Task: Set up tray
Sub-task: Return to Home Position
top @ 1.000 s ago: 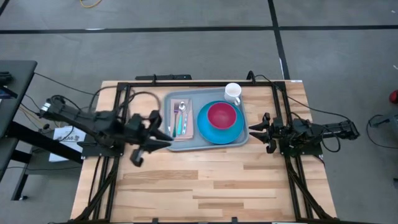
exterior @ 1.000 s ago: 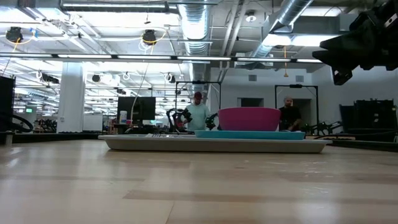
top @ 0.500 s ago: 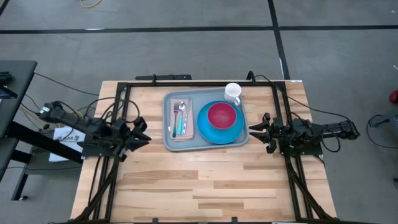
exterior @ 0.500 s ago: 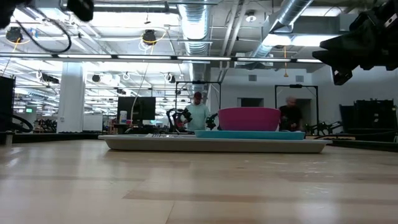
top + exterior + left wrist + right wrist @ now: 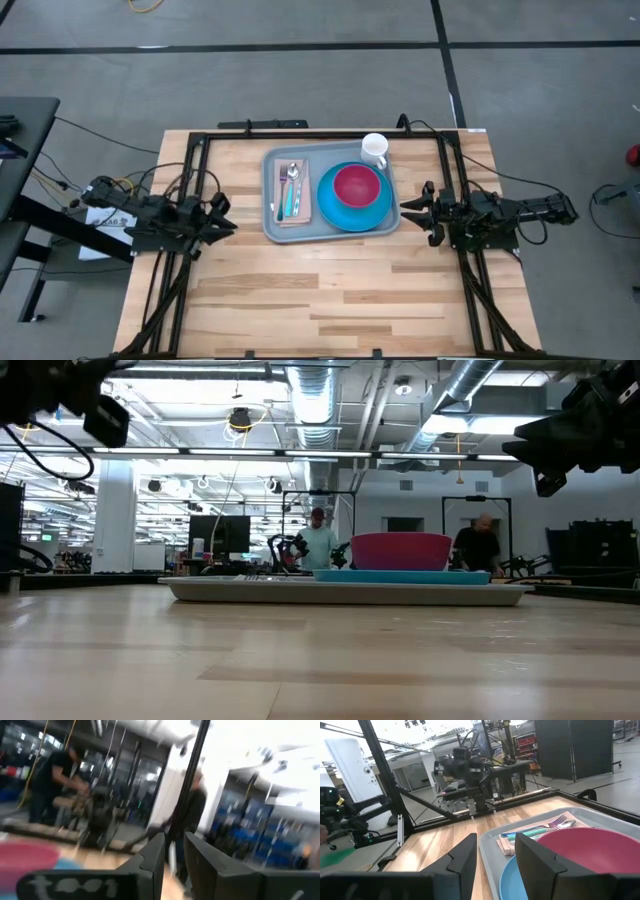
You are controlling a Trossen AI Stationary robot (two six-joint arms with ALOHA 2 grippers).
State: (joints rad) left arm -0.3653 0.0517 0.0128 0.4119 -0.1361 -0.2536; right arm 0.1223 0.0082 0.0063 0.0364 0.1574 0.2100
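Both claws are parted and empty: your left claw (image 5: 224, 218) has pulled back from the tray (image 5: 268, 195), laid at the far middle of the desk (image 5: 330, 290), and the right claw (image 5: 408, 208) waits just beside it, so setup looks done.

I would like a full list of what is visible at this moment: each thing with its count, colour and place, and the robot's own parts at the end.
table: one, light wood, under everything
tray: one, grey-blue, on the table's far half, between the arms
napkin: one, tan, on the tray's left part
cutlery: at least a fork and a spoon, teal handle showing, on the napkin
plate: one, bright blue, on the tray's right part
bowl: one, magenta, on the plate
mug: one, white, at the tray's far right corner
people: two, in the room behind the table
left gripper: open, empty, left of the tray
right gripper: open, empty, right of the tray
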